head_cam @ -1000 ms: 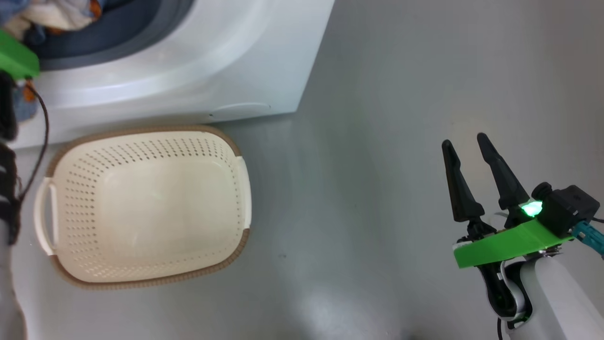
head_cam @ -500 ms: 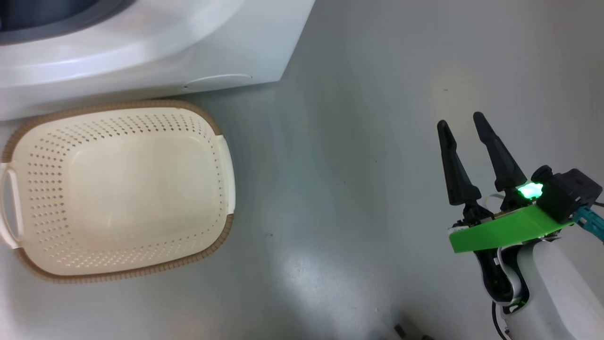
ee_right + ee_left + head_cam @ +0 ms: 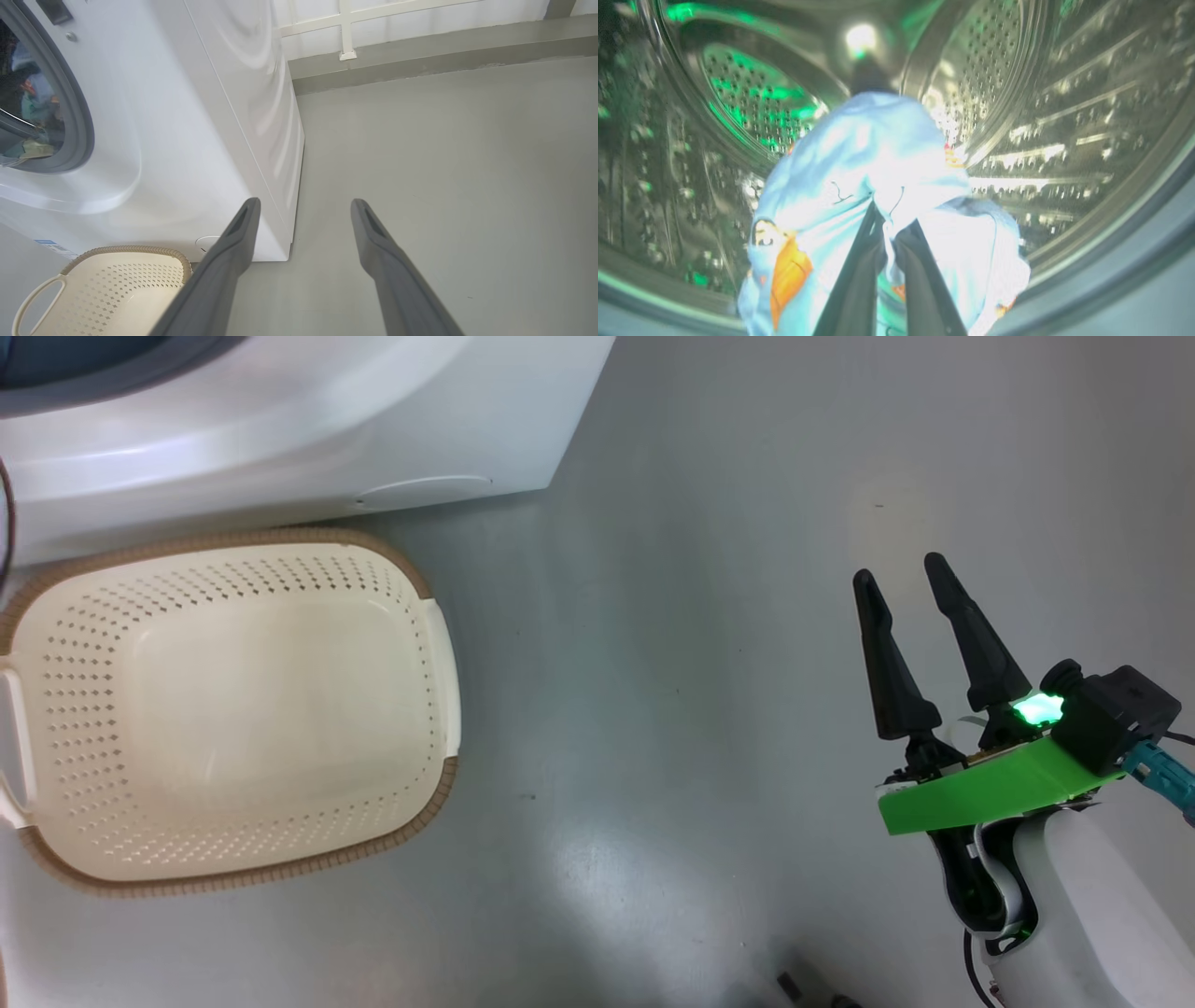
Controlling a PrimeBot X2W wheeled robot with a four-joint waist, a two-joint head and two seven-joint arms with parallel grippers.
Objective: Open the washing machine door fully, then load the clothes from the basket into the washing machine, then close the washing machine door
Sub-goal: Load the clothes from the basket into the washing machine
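One washing machine (image 3: 187,116), one basket (image 3: 84,709), one left tool (image 3: 889,228), one right tool (image 3: 898,569).

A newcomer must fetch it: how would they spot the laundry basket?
Find the big white washing machine; the basket sits on the grey floor at its front. It is cream plastic with perforated sides, a brown woven-look rim and side handles, empty.

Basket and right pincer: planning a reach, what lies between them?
Bare floor lies between the basket and the right pincer, in the head view.
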